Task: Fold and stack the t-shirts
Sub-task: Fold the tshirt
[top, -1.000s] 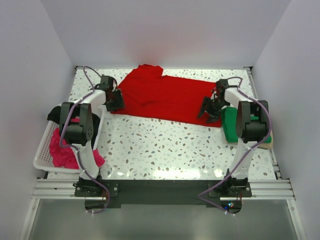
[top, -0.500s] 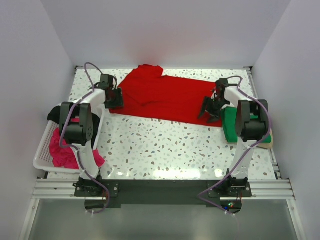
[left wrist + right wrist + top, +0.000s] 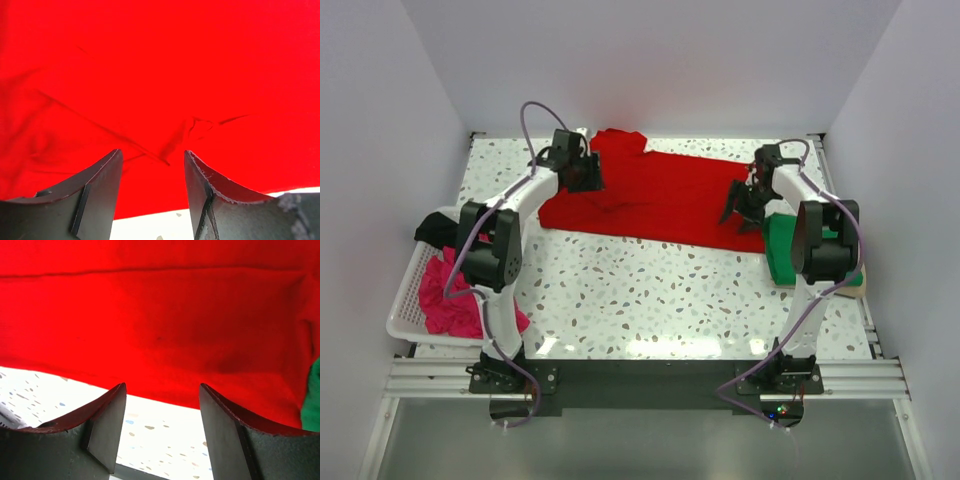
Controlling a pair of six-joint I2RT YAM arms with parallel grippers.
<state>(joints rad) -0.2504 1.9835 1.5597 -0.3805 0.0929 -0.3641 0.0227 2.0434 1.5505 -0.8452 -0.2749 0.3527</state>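
The red t-shirt (image 3: pixel 650 195) lies spread flat at the back of the table; it fills the left wrist view (image 3: pixel 160 75) and the right wrist view (image 3: pixel 160 325). My left gripper (image 3: pixel 588 180) is open over its left part, above a small crease. My right gripper (image 3: pixel 735 210) is open over its right end, fingers above the shirt's edge. The green t-shirt (image 3: pixel 790 250) lies folded at the right, and a sliver of it shows in the right wrist view (image 3: pixel 314 400). The magenta t-shirt (image 3: pixel 445 300) and the black t-shirt (image 3: pixel 428 232) sit in the basket.
The white slotted basket (image 3: pixel 408 300) stands at the left edge beside the left arm. White walls close in the table on three sides. The speckled tabletop (image 3: pixel 640 290) lies in front of the red shirt.
My left gripper has moved back and to the right, from the shirt's left edge to over its upper left part. My right gripper has shifted slightly back.
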